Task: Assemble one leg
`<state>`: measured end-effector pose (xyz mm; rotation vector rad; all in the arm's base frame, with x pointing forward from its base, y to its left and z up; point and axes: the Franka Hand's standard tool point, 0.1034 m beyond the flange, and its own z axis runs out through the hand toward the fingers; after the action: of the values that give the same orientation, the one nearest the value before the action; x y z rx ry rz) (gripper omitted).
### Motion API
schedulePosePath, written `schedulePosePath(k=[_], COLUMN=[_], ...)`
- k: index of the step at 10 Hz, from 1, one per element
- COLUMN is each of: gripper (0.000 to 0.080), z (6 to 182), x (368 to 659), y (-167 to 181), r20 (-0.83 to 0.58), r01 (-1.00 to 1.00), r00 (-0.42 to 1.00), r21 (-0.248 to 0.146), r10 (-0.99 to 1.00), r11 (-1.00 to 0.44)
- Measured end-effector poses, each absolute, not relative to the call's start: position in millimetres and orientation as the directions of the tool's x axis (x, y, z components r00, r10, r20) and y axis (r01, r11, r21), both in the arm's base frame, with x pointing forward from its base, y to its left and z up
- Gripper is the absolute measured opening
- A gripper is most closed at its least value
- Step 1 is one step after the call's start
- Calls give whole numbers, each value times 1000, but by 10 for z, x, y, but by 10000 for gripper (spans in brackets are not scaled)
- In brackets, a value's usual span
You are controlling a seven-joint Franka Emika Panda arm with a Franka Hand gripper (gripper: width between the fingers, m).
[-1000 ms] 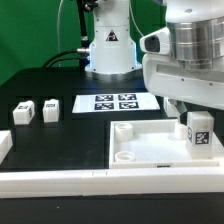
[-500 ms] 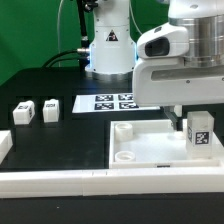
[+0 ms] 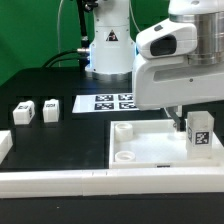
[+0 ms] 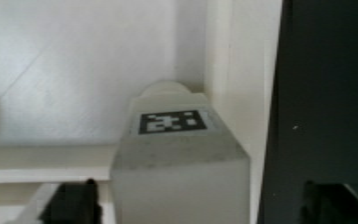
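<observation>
We see the leg [image 3: 200,131] standing upright in the corner of the white tray piece [image 3: 150,147] at the exterior view's right, with its tag facing the camera. The pincer [image 4: 197,205] hangs directly over it, released. In the wrist view its 2 fingers [image 4: 76,203] flank the leg without touching it. The arm's bulky white wrist housing [image 3: 180,60] fills the space above the leg and hides the worktop [image 3: 40,80] behind the tray's right side.

A spare leg [image 3: 24,113] and a second spare leg [image 3: 50,109] stand side by side on the black worktop, well apart from the tray toward the exterior view's left. The marker board [image 3: 108,102] lies flat just behind the tray. A round socket [image 3: 124,156] shows in the tray's near-left corner. A long white rail [image 3: 60,181] runs across the front of the scene.
</observation>
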<state>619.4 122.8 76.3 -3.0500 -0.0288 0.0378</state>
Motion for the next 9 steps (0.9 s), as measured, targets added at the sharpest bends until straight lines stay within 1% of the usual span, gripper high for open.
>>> schedulePosePath(k=[1, 2, 7, 8, 9], gripper=[400, 304, 298, 298, 295], z=[763, 763, 756, 761, 756], x=[6194, 6198, 6204, 6215, 6209], y=[1228, 1210, 1142, 1117, 1113], r20=[-24, -24, -25, -21, -35], r01=[18, 16, -13, -123, -277], r00=[1000, 1000, 1000, 992, 961], r21=[-91, -89, -86, -101, -104], r10=[20, 19, -11, -121, -274], r11=[-996, -996, -996, -987, -955])
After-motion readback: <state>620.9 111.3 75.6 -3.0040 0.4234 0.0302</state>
